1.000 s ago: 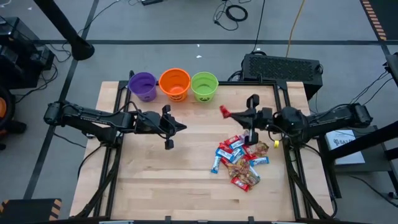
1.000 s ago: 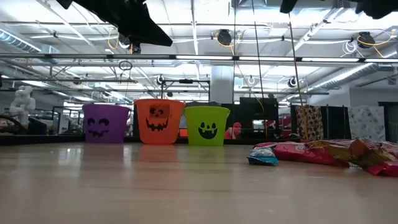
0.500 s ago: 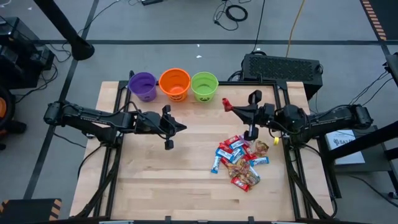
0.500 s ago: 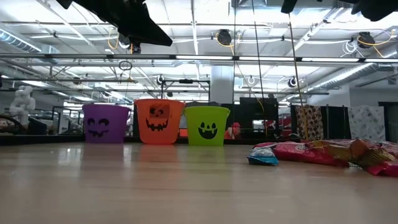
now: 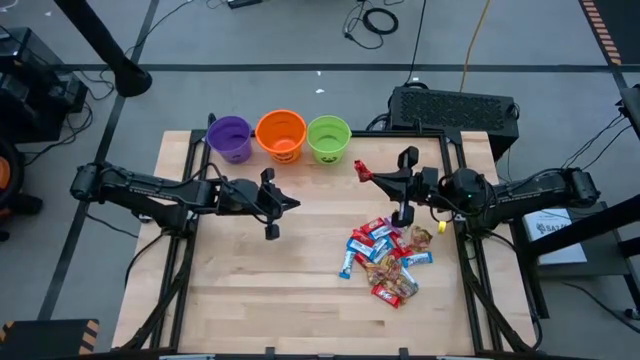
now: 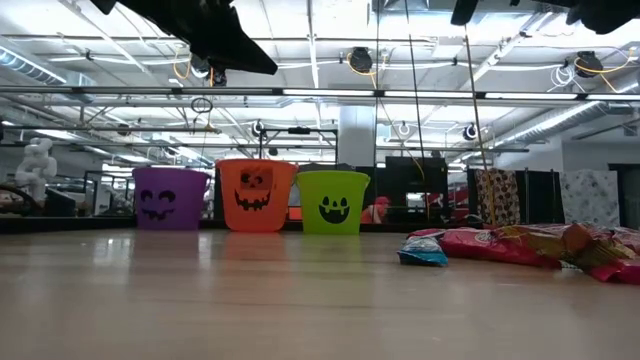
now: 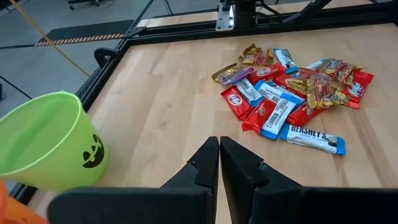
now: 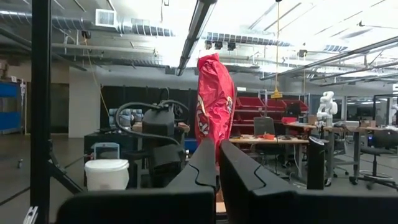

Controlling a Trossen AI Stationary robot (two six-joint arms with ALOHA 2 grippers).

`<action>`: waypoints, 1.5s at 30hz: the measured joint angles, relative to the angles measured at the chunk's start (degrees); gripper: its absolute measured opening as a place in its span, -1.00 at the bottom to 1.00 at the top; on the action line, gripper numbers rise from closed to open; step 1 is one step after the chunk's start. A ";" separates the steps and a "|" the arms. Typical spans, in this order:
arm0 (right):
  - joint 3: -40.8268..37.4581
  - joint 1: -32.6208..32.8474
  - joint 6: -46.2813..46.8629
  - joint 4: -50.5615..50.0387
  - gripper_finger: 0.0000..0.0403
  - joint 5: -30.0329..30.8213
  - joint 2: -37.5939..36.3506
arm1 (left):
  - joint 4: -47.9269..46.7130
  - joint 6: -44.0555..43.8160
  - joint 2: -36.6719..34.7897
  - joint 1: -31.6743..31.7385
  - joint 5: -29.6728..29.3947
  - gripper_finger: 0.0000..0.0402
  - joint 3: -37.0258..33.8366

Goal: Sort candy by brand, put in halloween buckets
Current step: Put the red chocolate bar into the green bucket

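At the far edge of the wooden table (image 5: 250,290) three Halloween pails stand in a row: the purple bucket (image 5: 230,138), then the orange bucket (image 5: 281,135), then the lime green bucket (image 5: 329,139). The left gripper (image 5: 292,204) hangs above bare wood left of centre, its fingers pressed together on nothing. Farther right, the right gripper (image 5: 372,176) is raised just beside the green bucket, pinching a red candy wrapper (image 8: 214,102) that stands up from its closed fingertips. Below it, on the right half of the table, lies the candy pile (image 5: 387,258): red KitKat bars, blue-and-white bars, a Hershey's bar (image 7: 313,138) at its edge, and gold-wrapped pieces, touching and overlapping
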 joint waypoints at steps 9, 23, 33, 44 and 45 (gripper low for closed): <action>0.02 0.26 -13.44 -5.49 -1.00 -0.34 0.00 | 0.11 1.45 0.02 0.00 -0.26 -0.88 0.00; 0.02 3.53 -42.82 -14.10 -1.00 0.03 0.26 | 0.11 1.46 0.02 0.00 -0.39 -0.88 0.00; 0.09 -3.26 -7.70 6.23 -1.00 17.07 5.02 | 4.07 1.40 0.04 0.00 -0.42 -0.88 0.00; 5.31 -24.89 6.11 8.55 -1.00 13.26 25.85 | 5.71 4.31 0.04 1.28 -1.51 -0.88 0.02; 6.47 -25.80 6.57 7.70 -1.00 12.34 27.95 | 5.64 4.33 0.04 1.60 -1.78 -0.88 0.02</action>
